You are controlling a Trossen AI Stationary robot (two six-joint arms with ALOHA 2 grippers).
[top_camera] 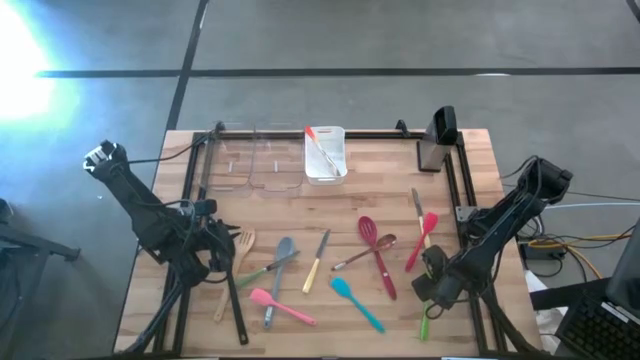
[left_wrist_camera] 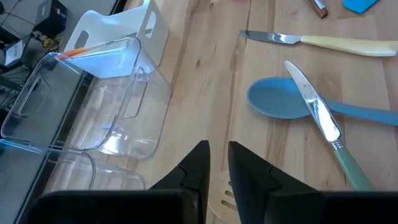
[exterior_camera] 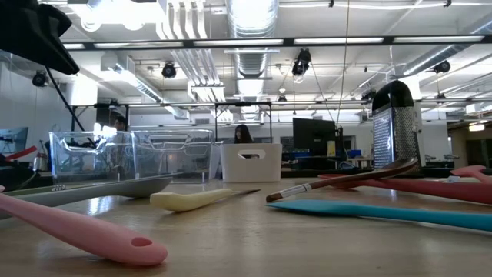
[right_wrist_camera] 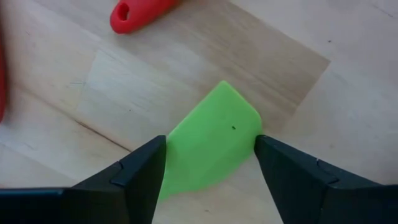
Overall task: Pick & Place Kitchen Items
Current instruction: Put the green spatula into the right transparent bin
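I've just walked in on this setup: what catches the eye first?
The bright utensils strewn over the wooden table: a pink spatula, a teal spatula, a red slotted spoon. At the table's right front, the right gripper stands open astride a green spatula.

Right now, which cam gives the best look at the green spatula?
Right wrist view: the flat bright-green silicone spatula blade fills the frame between the right claw and its open fingers. High view shows only a green sliver below that claw at the table's front edge. Low and left wrist views don't show it.
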